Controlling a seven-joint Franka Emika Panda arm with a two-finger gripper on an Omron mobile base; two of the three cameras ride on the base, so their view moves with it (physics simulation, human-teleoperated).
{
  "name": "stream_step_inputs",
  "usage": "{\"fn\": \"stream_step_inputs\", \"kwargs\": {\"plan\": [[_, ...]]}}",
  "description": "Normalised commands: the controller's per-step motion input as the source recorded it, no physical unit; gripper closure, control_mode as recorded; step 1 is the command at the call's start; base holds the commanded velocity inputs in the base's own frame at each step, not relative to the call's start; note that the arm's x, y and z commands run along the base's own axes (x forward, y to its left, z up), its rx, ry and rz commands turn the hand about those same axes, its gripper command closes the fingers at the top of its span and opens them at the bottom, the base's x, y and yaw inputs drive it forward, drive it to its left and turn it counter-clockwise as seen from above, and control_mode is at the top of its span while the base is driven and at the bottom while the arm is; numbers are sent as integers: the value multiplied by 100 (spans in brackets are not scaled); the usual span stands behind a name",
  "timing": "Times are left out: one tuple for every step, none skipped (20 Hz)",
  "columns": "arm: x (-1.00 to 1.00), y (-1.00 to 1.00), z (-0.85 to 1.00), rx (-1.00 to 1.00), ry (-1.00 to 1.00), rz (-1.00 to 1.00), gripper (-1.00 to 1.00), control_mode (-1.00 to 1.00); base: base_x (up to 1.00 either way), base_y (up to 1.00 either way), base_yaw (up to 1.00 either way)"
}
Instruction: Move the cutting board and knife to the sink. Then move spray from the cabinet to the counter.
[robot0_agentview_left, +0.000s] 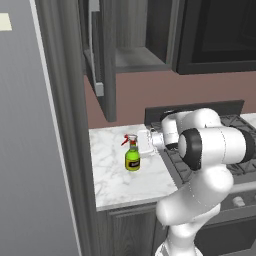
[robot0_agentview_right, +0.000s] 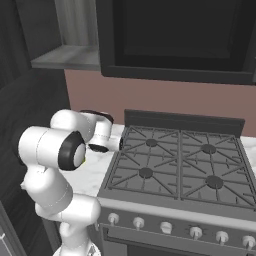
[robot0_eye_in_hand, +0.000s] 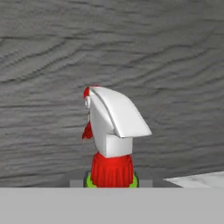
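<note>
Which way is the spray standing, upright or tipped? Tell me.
Upright. The spray stands on its base on the counter, nozzle on top; the hand view shows its nozzle directly above the red neck.

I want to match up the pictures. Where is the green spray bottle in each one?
Left base view: the spray stands upright on the white counter, left of centre, beside the hand.
Right base view: I cannot make the bottle out; the robot's arm stands in front of that part of the counter.
Hand view: its red-and-white nozzle is at centre, very close.
Shared landmark: the marble counter, in all three.
</note>
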Motion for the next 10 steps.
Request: {"fn": "stream_step_inputs", "kwargs": {"plan": [[0,0,0,0,0,0,-100,-100,0,0,0],[0,0,0,0,0,0,-100,-100,0,0,0],[0,0,0,0,0,0,-100,-100,0,0,0],[0,0,0,0,0,0,-100,-100,0,0,0],[0,0,0,0,0,0,-100,-100,0,0,0],[0,0,0,0,0,0,-100,-100,0,0,0],[0,0,0,0,0,0,-100,-100,0,0,0],[0,0,0,0,0,0,-100,-100,0,0,0],[0,0,0,0,0,0,-100,-100,0,0,0],[0,0,0,0,-4,0,-100,-100,0,0,0]]}}
